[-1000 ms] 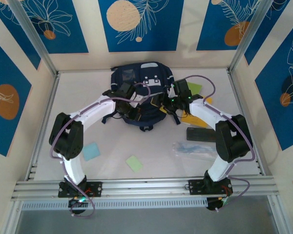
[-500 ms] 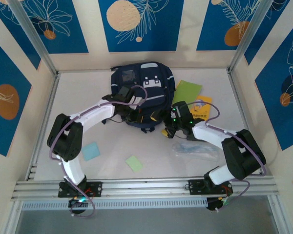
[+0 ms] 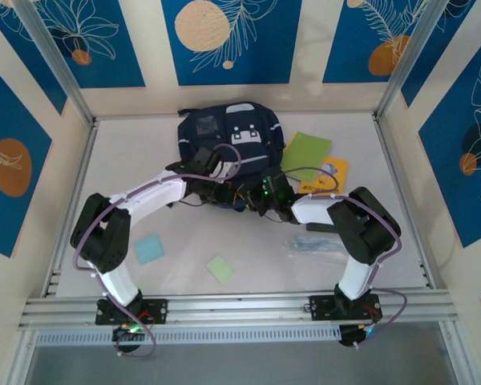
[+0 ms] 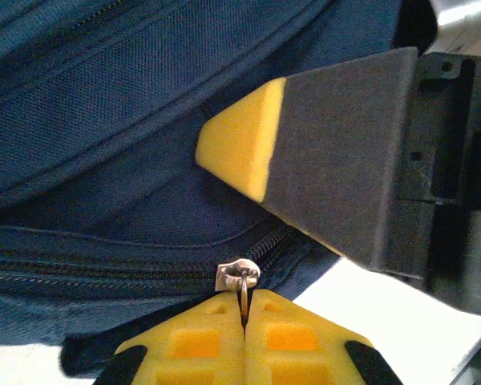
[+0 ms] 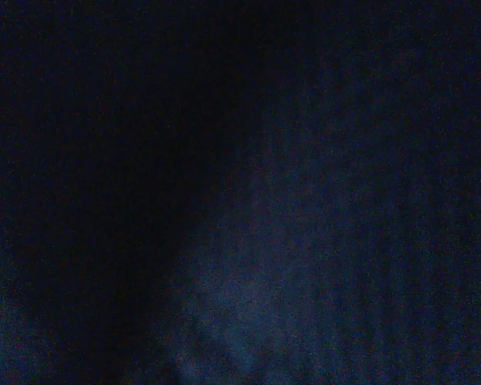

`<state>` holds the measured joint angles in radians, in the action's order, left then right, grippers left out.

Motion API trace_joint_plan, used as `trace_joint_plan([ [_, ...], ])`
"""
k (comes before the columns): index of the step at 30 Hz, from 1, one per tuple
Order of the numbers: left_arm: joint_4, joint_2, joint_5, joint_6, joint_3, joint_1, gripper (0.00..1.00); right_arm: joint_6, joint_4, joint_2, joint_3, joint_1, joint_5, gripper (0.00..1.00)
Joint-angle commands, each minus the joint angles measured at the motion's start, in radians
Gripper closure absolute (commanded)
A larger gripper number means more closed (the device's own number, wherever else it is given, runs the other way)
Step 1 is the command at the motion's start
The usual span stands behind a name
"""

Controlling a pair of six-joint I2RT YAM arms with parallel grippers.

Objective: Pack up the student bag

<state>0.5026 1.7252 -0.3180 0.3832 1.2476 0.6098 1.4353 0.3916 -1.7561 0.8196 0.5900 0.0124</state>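
Backpack (image 3: pixel 228 140): on the bench (image 3: pixel 128 160), just beyond both jaws, patched front up, long axis running away from the arms.
Left jaws: together, clamped on the zip pull (image 4: pixel 239 277) at the backpack's near edge.
Right jaws: just right of the left ones, against the fabric; slightly apart, closing.
Right wrist view: dark blue cloth, too dim for detail.
Backpack's near end: hidden under both wrists.

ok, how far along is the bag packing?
Done: nothing I can confirm as packed. In hand: the left gripper is shut on the zipper pull of the student bag; the right gripper is pressed against its fabric. Left: green sheet, yellow card, blue note, pale green note and clear pouch lie on the table.
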Motion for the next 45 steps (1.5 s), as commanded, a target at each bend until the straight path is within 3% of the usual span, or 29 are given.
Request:
trace_joint_plan([
  [1,0.157,-0.067,0.093,-0.108,-0.009,-0.021,1.0,-0.113,-0.063,0.036,0.058,-0.014,-0.025,1.0],
  [6,0.249,-0.111,0.331,-0.168,-0.054,-0.093,1.0,-0.245,-0.179,0.078,0.071,-0.044,0.015,1.0],
  [11,0.203,-0.085,0.511,-0.189,-0.071,-0.177,1.0,-0.344,-0.265,0.126,0.077,-0.056,0.038,1.0],
  [16,0.092,0.034,0.727,-0.179,-0.039,-0.259,1.0,-0.45,-0.356,0.164,0.107,-0.048,0.107,1.0],
  [24,-0.034,0.176,0.878,-0.168,0.107,-0.362,1.0,-0.525,-0.385,0.163,0.111,-0.017,0.189,1.0],
  [28,-0.034,0.139,0.862,-0.164,0.113,-0.366,1.0,-0.526,-0.332,0.082,0.16,-0.001,0.261,1.0],
  [29,-0.031,0.122,0.845,-0.155,0.105,-0.365,0.94,-0.53,-0.329,0.058,0.185,0.001,0.285,1.0],
  [31,-0.02,0.081,0.804,-0.124,0.086,-0.365,0.55,-0.548,-0.359,0.018,0.238,0.002,0.322,1.0],
  [32,-0.017,0.058,0.776,-0.105,0.072,-0.366,0.42,-0.565,-0.398,0.009,0.265,0.003,0.324,0.89],
  [35,-0.017,-0.016,0.671,-0.058,0.019,-0.364,0.27,-0.628,-0.522,0.029,0.311,-0.002,0.276,0.53],
  [36,-0.02,-0.037,0.639,-0.047,0.003,-0.36,0.23,-0.653,-0.56,0.045,0.315,-0.007,0.253,0.47],
  [39,-0.031,-0.097,0.536,-0.016,-0.041,-0.347,0.2,-0.732,-0.694,0.117,0.316,-0.04,0.169,0.35],
  [45,-0.082,-0.168,0.423,0.045,-0.079,-0.249,0.2,-0.865,-0.88,0.237,0.319,-0.196,0.038,0.27],
])
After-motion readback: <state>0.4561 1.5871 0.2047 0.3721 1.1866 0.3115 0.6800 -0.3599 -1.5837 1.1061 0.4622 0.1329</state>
